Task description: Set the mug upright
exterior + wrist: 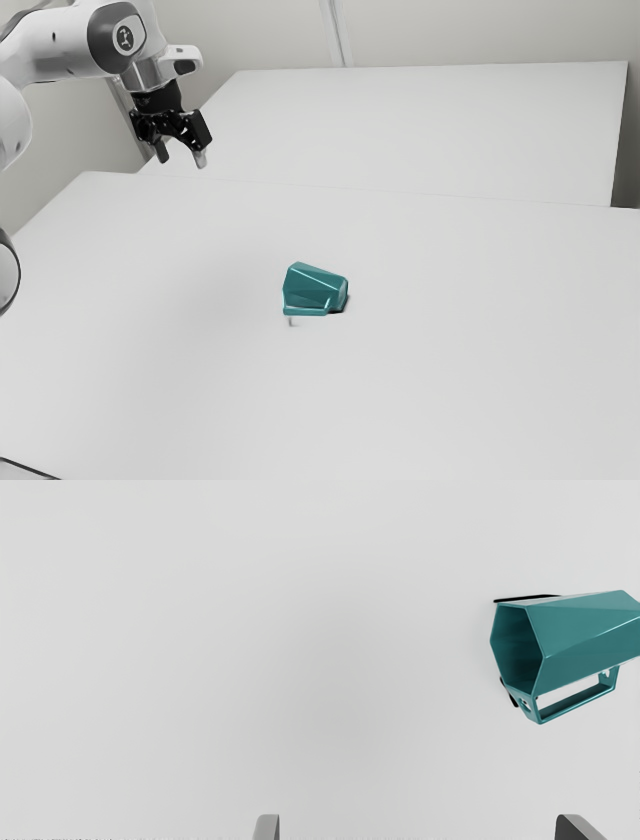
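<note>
High above the table in the exterior view, my gripper (182,160) stands open at the upper left, well apart from the mug. The teal faceted mug (313,288) lies on its side near the middle of the tabletop. In the wrist view the mug (585,635) shows its dark open mouth and its angular handle, with its base end cut off by the picture's edge. Both fingertips of the gripper (417,827) are wide apart there, with nothing between them.
The white table (450,390) spreads around the mug on all sides. Behind it, in the exterior view, is another large white surface (430,130) in front of pale walls. A thin dark line crosses the exterior view's lower left corner.
</note>
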`<move>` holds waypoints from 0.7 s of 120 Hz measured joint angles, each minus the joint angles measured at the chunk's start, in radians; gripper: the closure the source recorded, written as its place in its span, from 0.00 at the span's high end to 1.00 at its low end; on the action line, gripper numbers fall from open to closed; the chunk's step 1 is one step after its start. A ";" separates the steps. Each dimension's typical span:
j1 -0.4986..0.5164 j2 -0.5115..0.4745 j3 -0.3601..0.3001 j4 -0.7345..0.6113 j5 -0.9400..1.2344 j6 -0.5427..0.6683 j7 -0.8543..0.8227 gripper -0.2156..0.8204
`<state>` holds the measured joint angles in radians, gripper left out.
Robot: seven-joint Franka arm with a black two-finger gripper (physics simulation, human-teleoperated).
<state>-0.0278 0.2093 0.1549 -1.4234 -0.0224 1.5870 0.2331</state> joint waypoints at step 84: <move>0.046 0.005 0.040 -0.183 -0.449 0.057 0.087 0.79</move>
<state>0.0185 0.2143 0.1954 -1.6069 -0.4713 1.6439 0.3202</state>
